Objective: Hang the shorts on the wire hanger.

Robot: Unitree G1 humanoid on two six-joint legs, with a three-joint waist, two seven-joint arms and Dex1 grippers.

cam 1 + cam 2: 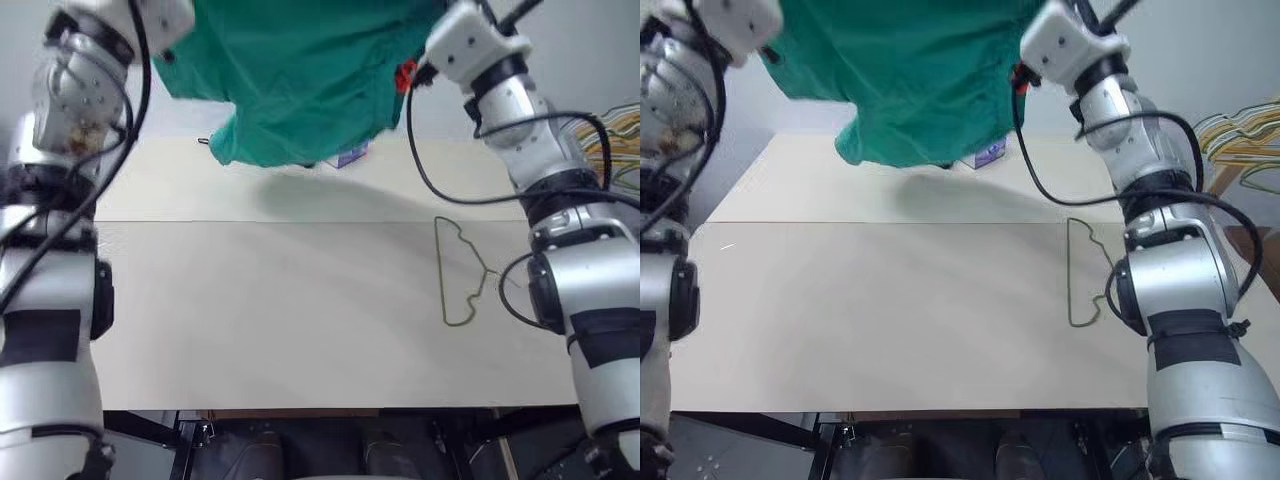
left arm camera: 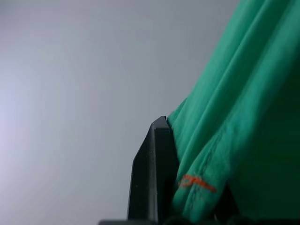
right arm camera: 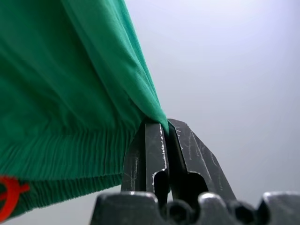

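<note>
The teal-green shorts [image 1: 300, 80] hang high above the far half of the table, stretched between my two raised arms, with a small orange-red tag [image 1: 405, 75] at their right end. My left gripper [image 2: 180, 140] is shut on the cloth at the left end; one black finger [image 2: 154, 168] shows beside the fabric. At the right end my right gripper [image 3: 165, 129] is shut on the edge near the gathered waistband [image 3: 61, 159]. The wire hanger [image 1: 460, 275] lies flat on the table at the right, below my right arm.
The cream table [image 1: 280, 320] has a seam across its middle. A small purple-white thing [image 1: 352, 155] sits at the back under the shorts. A bunch of pastel hangers [image 1: 1245, 140] stands off the table's right side.
</note>
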